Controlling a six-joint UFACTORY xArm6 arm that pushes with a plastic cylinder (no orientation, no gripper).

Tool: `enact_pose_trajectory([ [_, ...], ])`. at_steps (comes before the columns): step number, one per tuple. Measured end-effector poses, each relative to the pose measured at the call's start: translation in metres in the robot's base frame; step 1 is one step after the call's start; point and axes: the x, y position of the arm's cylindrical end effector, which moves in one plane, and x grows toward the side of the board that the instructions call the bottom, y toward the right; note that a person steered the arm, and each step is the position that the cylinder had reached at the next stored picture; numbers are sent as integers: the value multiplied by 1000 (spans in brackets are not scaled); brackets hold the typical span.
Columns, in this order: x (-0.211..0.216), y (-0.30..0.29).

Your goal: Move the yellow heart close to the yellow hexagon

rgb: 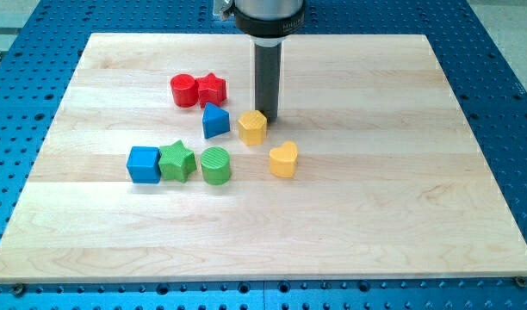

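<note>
The yellow heart (283, 160) lies near the board's middle. The yellow hexagon (252, 127) sits just up and to the left of it, a small gap apart. My tip (269, 118) rests on the board right beside the hexagon's upper right edge, above the heart. The dark rod rises from there to the view's top.
A blue wedge-like block (215, 120) sits left of the hexagon. A red cylinder (184, 89) and red star (212, 88) lie above it. A blue cube (144, 164), green star (176, 161) and green cylinder (216, 165) form a row at the left. The wooden board (375, 215) sits on a blue perforated table.
</note>
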Motion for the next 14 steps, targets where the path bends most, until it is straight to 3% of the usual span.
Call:
enact_pose_trajectory([
  [2, 1, 11],
  [5, 126, 43],
  [6, 147, 43],
  [9, 113, 12],
  [11, 129, 12],
  [12, 165, 9],
  [13, 173, 3],
  [14, 149, 1],
])
